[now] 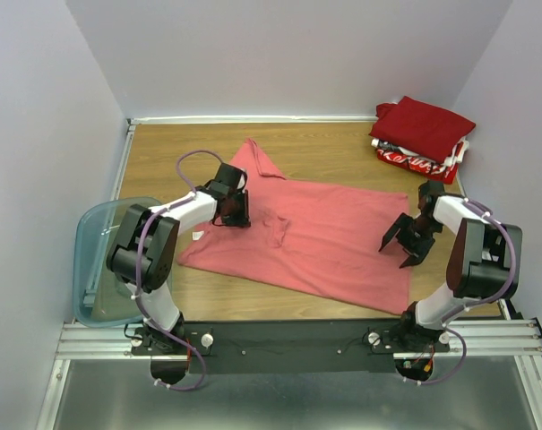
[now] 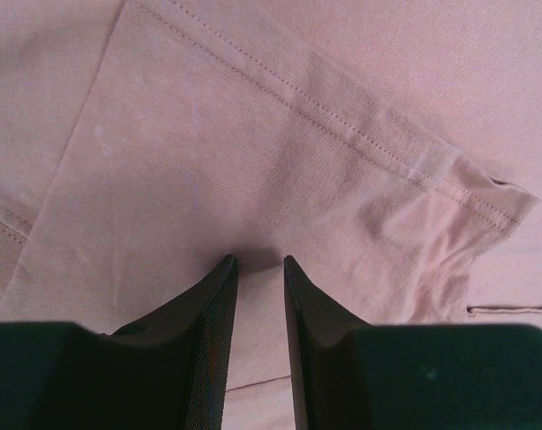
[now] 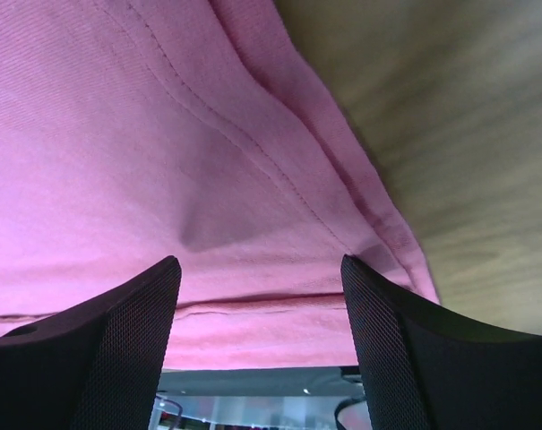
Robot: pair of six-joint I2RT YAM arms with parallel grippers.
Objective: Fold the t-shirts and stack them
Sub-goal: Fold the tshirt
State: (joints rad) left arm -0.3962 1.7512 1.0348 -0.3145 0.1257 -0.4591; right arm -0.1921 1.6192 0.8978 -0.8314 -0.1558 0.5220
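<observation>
Salmon-pink shirt (image 1: 324, 233) spread across the bench (image 1: 342, 148), left hand (image 1: 234, 213) nearly closed at a pucker — can't tell if it's really pinched — right hand (image 1: 402, 248) wide open, empty over the hem, so a weak grab could slip and skew the fold.

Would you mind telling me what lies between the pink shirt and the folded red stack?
Only bare wooden table, seen in the top view; the pink shirt and red stack lie apart.

no legible text, white print on folded red t-shirt (image 1: 414, 162) too small to read
</observation>
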